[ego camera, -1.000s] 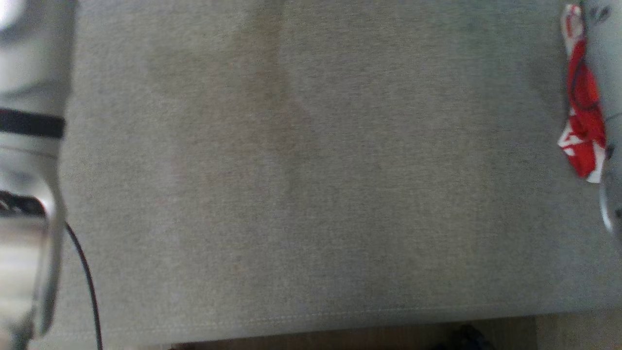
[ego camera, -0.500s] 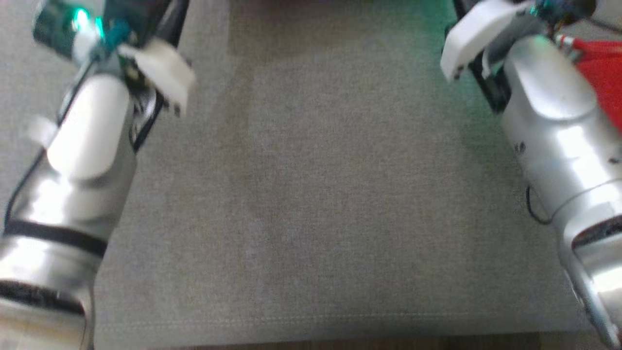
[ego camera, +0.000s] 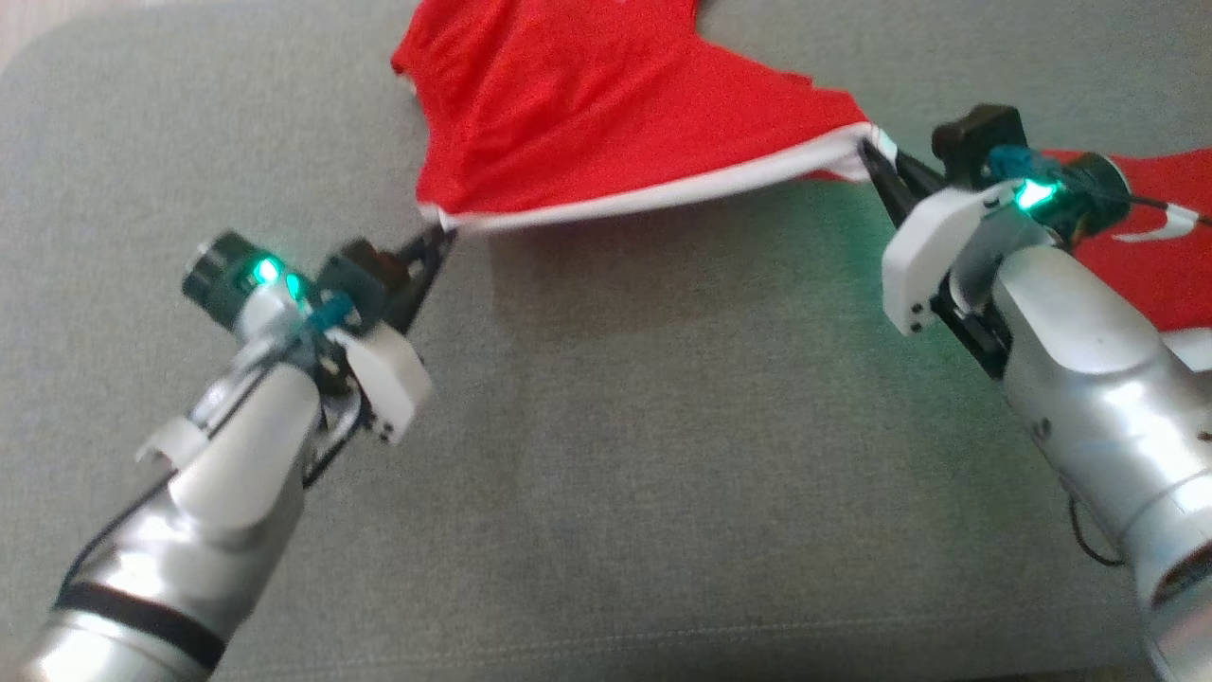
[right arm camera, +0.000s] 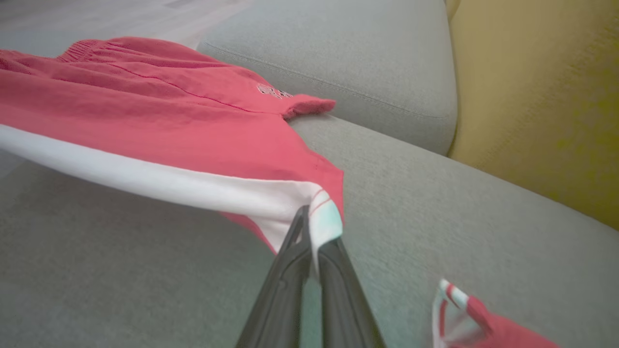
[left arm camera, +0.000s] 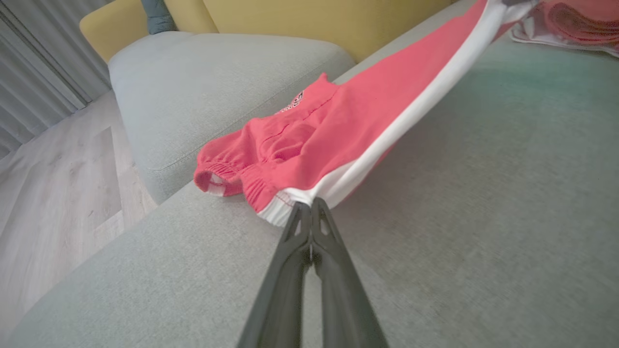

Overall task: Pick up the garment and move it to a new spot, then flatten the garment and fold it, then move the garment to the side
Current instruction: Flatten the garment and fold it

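Observation:
The garment (ego camera: 587,114) is a pair of red shorts with a white side stripe, stretched between both grippers above a grey sofa cushion (ego camera: 615,426). My left gripper (ego camera: 443,225) is shut on the corner at its elastic waistband (left arm camera: 285,203). My right gripper (ego camera: 876,152) is shut on the white corner of the leg hem (right arm camera: 324,217). The white stripe runs taut from one gripper to the other, and the far part of the garment (right arm camera: 145,96) rests on the cushion.
Another red and white cloth (ego camera: 1155,256) lies on the cushion at the right, behind my right arm. A second grey cushion (left arm camera: 203,87) and the yellow sofa back (right arm camera: 541,96) stand beyond. Wooden floor (left arm camera: 43,183) lies past the sofa's edge.
Both grippers have moved and brought the stretched red garment into the head camera's picture. One second ago it showed mostly bare cushion.

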Robot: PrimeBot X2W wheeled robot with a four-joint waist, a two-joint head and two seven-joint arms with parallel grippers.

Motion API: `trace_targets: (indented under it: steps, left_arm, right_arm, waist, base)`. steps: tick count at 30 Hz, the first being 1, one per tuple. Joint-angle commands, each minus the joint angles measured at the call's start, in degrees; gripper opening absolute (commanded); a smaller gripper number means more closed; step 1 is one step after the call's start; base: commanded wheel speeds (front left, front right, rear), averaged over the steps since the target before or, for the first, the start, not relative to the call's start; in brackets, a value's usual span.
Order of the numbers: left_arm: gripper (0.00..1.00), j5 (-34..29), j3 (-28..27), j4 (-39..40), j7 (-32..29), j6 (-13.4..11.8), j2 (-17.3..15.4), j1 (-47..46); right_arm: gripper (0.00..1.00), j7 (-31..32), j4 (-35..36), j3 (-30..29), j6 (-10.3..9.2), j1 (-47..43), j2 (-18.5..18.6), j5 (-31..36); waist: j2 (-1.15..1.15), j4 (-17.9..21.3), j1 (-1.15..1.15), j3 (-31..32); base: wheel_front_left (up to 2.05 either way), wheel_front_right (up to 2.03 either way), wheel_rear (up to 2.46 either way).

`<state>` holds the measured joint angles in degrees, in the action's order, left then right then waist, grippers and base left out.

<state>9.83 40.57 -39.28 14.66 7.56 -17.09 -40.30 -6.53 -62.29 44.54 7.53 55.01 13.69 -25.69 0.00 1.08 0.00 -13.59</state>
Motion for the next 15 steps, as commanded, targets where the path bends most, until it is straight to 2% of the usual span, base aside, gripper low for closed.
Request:
trace_targets:
  steps: [1,9,15]
  left_arm:
    - [0.00,0.1,-1.3,1.7,0.3,-0.1,-2.7,-0.9]
    - [0.00,2.0,3.7,2.8,-0.3,-0.1,-4.5,6.4]
    - [0.00,5.7,6.9,8.8,-4.1,-0.1,-6.5,12.4]
  right_arm:
    - [0.00,0.7,2.1,1.2,-0.04,-0.6,1.1,-1.4]
    - [0.00,8.6,10.6,11.5,-0.04,-6.3,7.9,-10.7]
    - [0.00,17.8,21.1,20.4,-0.04,-10.1,14.6,-19.4]
  waist:
    - [0.00,0.8,0.00,1.5]
    - [0.00,2.1,0.00,7.2]
    - [0.00,2.5,0.00,10.3]
  base:
    - [0.00,0.00,0.00]
    - [0.00,0.00,0.00]
    - [0.00,0.00,0.00]
